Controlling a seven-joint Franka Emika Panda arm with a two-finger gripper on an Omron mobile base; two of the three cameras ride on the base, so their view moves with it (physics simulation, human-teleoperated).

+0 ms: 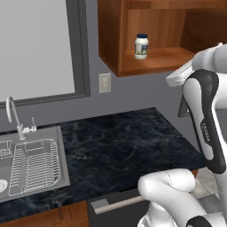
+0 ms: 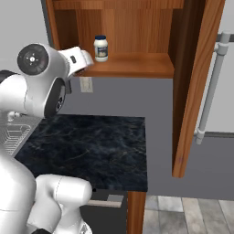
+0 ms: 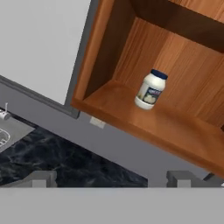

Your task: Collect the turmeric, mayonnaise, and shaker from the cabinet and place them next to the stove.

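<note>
The mayonnaise [image 1: 141, 46] [image 2: 101, 48] [image 3: 151, 89], a squat white jar with a dark blue lid, stands upright and alone on the shelf floor of the open reddish-brown cabinet [image 1: 155, 61] [image 2: 137, 67] [image 3: 131, 118]. My gripper [image 3: 111, 179] is open, its two fingertips spread wide. It sits in front of and below the shelf, well short of the jar. My white hand [image 2: 78, 59] hovers well out in front of the shelf, still far from the jar. The turmeric, the shaker and the stove are out of view.
A black marble counter [image 1: 124, 146] [image 2: 91, 146] lies below the cabinet. At its left are a steel sink with a wire rack [image 1: 31, 166] and a faucet [image 1: 13, 117]. The open cabinet door [image 2: 196, 87] juts out on the right, beside a grey bar handle [image 2: 211, 87]. A wall outlet [image 1: 105, 82] sits under the cabinet.
</note>
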